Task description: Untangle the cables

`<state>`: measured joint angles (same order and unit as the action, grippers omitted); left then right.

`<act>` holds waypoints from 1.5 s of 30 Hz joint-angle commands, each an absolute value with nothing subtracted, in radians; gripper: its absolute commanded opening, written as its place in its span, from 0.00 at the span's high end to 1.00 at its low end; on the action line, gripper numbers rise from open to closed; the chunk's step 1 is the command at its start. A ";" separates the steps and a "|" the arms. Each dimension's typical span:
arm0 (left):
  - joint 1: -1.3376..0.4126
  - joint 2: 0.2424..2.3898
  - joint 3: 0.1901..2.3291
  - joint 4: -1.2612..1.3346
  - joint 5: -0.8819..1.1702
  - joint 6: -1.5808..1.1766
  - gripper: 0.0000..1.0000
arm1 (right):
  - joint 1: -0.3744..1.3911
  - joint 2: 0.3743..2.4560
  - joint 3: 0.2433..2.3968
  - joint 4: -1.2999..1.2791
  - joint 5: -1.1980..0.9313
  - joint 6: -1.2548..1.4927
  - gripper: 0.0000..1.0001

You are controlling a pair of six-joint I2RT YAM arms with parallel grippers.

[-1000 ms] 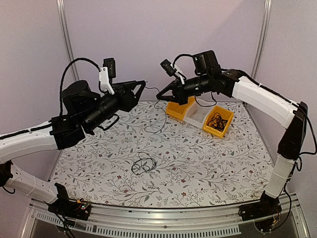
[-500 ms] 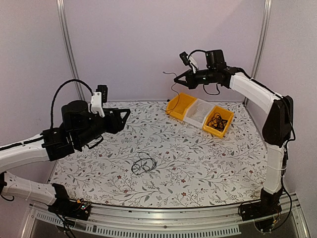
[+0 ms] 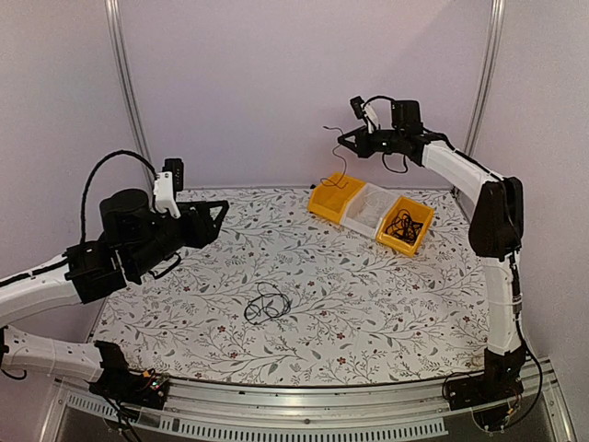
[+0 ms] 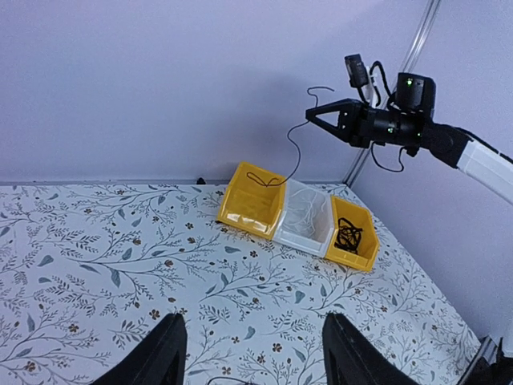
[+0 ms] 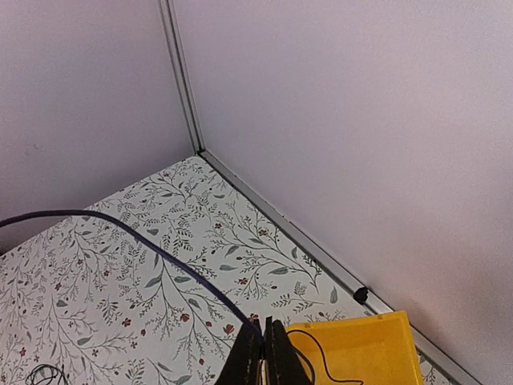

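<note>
My right end effector (image 5: 263, 327) is pinched shut on one single cable (image 5: 160, 253), held high with its tail dangling into the far left yellow bin (image 3: 327, 208), so I judge that strand only needs letting go. My left end effector (image 3: 224, 217) hangs wide open and empty. The job looks unfinished: a knotted clump (image 3: 267, 302) lies in the middle of the surface (image 3: 396, 295), and another bundle (image 3: 401, 228) sits in the right yellow bin (image 3: 426, 219).

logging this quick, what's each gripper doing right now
left gripper: open, holding nothing
right gripper: shut on a thin black cable
</note>
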<state>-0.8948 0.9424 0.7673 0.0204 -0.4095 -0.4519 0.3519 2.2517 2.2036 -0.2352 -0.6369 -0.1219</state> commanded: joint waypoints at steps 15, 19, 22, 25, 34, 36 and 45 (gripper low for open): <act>-0.878 0.942 0.714 -0.025 -0.408 -0.519 0.42 | 0.344 2.533 2.251 -0.168 -0.387 -0.128 1.00; -0.877 0.966 0.720 -0.016 -0.397 -0.520 0.42 | 0.344 2.563 2.252 -0.149 -0.342 -0.141 1.00; -0.877 0.982 0.725 -0.017 -0.390 -0.521 0.42 | 0.344 2.576 2.261 -0.132 -0.294 -0.159 0.96; -0.877 0.989 0.728 -0.017 -0.385 -0.523 0.42 | 0.344 2.589 2.269 -0.129 -0.260 -0.172 0.94; -0.877 1.004 0.721 -0.016 -0.376 -0.536 0.42 | 0.346 2.586 2.271 -0.118 -0.188 -0.234 0.95; -0.876 1.007 0.722 -0.017 -0.371 -0.538 0.42 | 0.345 2.588 2.268 -0.123 -0.174 -0.256 0.93; -0.874 0.994 0.723 -0.017 -0.375 -0.537 0.43 | 0.345 2.504 2.232 -0.214 -0.339 -0.248 0.57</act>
